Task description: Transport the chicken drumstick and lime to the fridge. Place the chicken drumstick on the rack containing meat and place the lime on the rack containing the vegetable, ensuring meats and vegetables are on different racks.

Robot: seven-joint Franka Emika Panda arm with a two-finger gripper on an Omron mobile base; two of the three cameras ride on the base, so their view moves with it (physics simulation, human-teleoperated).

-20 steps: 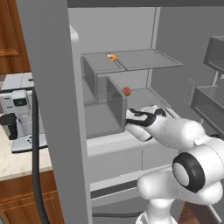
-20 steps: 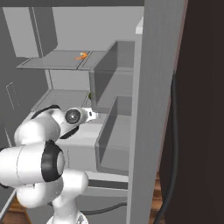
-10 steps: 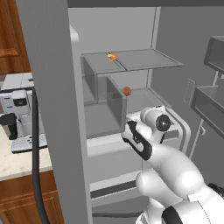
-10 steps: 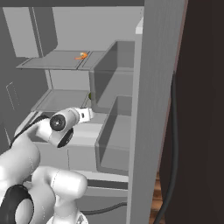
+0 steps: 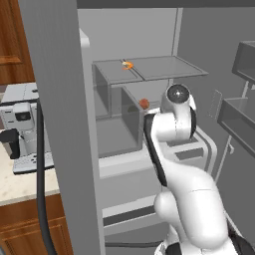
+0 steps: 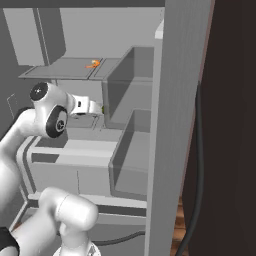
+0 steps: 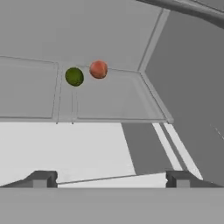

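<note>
Two small balls lie side by side on a pale shelf (image 7: 105, 103) inside the fridge (image 5: 149, 30): the dark green lime (image 7: 74, 76) and, just right of it, the red-orange vegetable (image 7: 98, 69). My gripper (image 7: 111, 179) is open, drawn back from both, with nothing between its fingertips. From the right base view my gripper (image 6: 98, 107) points into the fridge, and a sliver of the lime (image 6: 103, 107) shows at its tip. The vegetable (image 5: 144, 103) peeks past my arm. One rack up lies a small orange piece (image 5: 127, 64) (image 6: 92, 64). I cannot tell whether that piece is meat or drumstick.
A translucent bin wall (image 5: 132, 117) stands left of the lower shelf. Drawers (image 5: 189, 149) sit below it. Door bins (image 5: 239, 114) hang at the right. The grey fridge side (image 5: 60, 124) stands close on the left, with a coffee machine (image 5: 22, 124) on the counter beyond it.
The jaws have spread fully open. My arm has folded upward and my hand has risen from low in front of the shelf. The lime stays on the shelf.
</note>
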